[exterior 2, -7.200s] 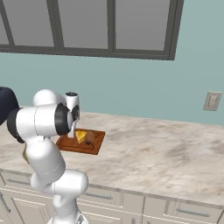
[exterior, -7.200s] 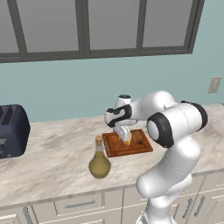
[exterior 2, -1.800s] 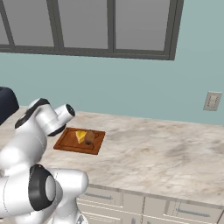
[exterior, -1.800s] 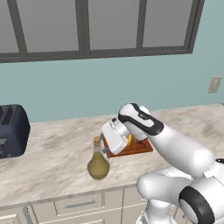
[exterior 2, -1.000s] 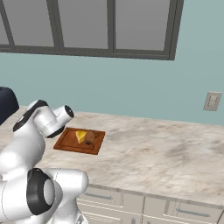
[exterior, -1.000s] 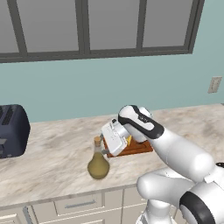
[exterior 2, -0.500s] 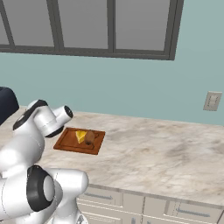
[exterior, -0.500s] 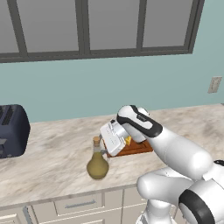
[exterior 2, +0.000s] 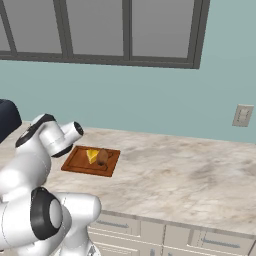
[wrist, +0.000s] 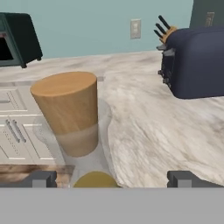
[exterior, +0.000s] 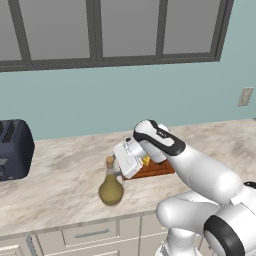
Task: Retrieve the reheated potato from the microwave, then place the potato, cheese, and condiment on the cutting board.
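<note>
No lettering, label, brand, number or sign could be read anywhere in the kitchen. The condiment (exterior: pixel 111 185) bottle carried no visible label on its belly or cork, the dark blue toaster (wrist: pixel 197 61) showed a plain face, and the microwave (wrist: pixel 17 38) offered no legible keypad markings. The wall plates (exterior 2: pixel 242 115) behind the counter were blank, and the cutting board (exterior 2: pixel 80 161) bore no stamp or mark.
</note>
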